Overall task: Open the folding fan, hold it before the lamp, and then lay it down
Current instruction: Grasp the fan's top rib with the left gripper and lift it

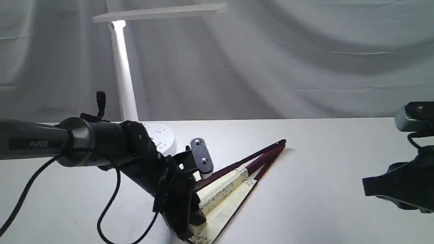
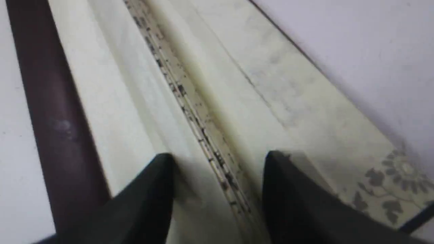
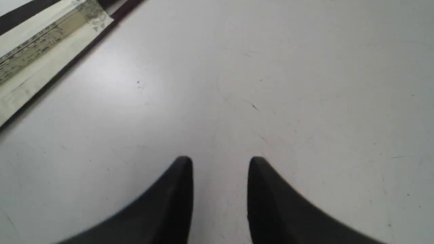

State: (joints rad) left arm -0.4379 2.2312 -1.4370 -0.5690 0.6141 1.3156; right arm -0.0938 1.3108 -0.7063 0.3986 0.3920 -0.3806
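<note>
The folding fan (image 1: 227,189) lies on the white table, spread only a narrow way, with its maroon guards meeting at the far pivot. My left gripper (image 1: 191,223) is down at the fan's wide near end. In the left wrist view its fingers (image 2: 218,157) stand apart on either side of the raised stack of cream pleats (image 2: 237,84), with gaps showing. The white lamp (image 1: 123,74) stands behind the left arm, its bar head lit overhead. My right gripper (image 3: 220,159) is open over bare table, empty, to the right of the fan (image 3: 40,44).
The lamp's round base (image 1: 164,137) sits just behind the left wrist. A black cable (image 1: 108,203) hangs from the left arm down to the table. A grey cloth backdrop (image 1: 305,61) closes off the rear. My right arm (image 1: 400,186) is at the right edge.
</note>
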